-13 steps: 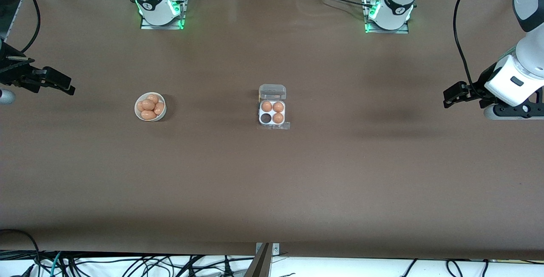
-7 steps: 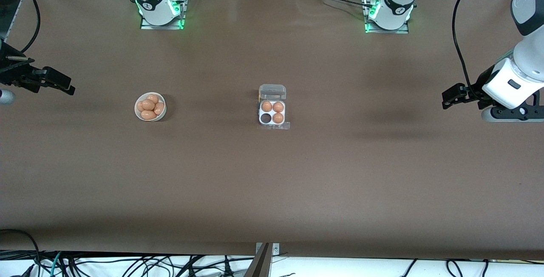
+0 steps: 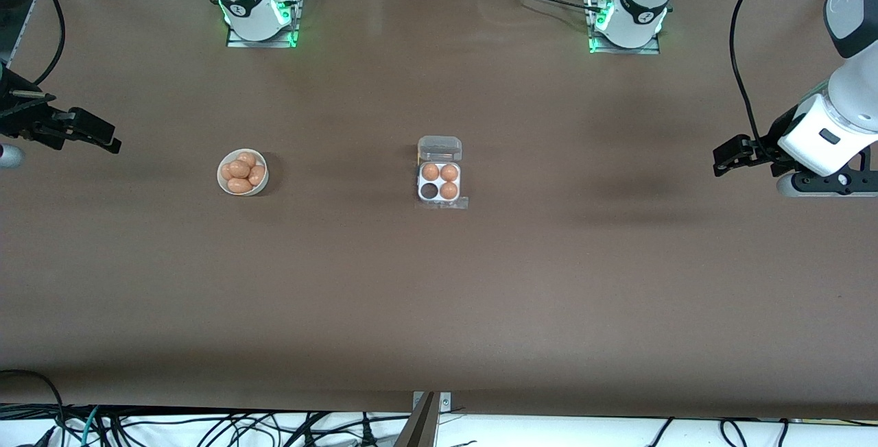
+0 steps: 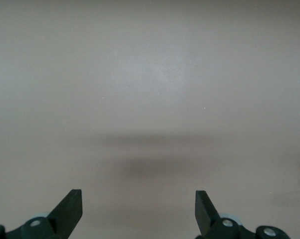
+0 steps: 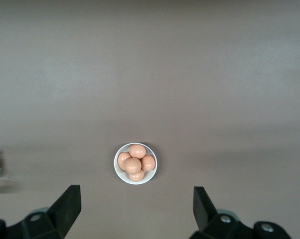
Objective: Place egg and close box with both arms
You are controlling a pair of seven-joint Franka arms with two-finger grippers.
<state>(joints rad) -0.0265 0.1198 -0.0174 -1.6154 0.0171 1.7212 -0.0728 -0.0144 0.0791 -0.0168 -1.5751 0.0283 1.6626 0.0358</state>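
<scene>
The white egg box (image 3: 440, 190) sits mid-table with its clear lid (image 3: 440, 148) open, three eggs in its cups and one cup empty (image 3: 429, 190). Several orange-brown eggs (image 3: 239, 170) lie in a round white bowl (image 3: 223, 181) toward the right arm's end; the bowl also shows in the right wrist view (image 5: 117, 169) with the eggs (image 5: 135, 162). My right gripper (image 3: 96, 136) is open and empty, above the table at the right arm's end (image 5: 135, 201). My left gripper (image 3: 728, 156) is open and empty, above bare table at the left arm's end (image 4: 138, 204).
The brown table (image 3: 439, 296) stretches wide around the box and bowl. Both arm bases (image 3: 257, 8) (image 3: 627, 11) stand at the table's edge farthest from the front camera. Cables (image 3: 206, 426) lie below the edge nearest it.
The left arm has shifted slightly, its gripper a little lower in the front view than earlier. The right arm, box and bowl have not moved.
</scene>
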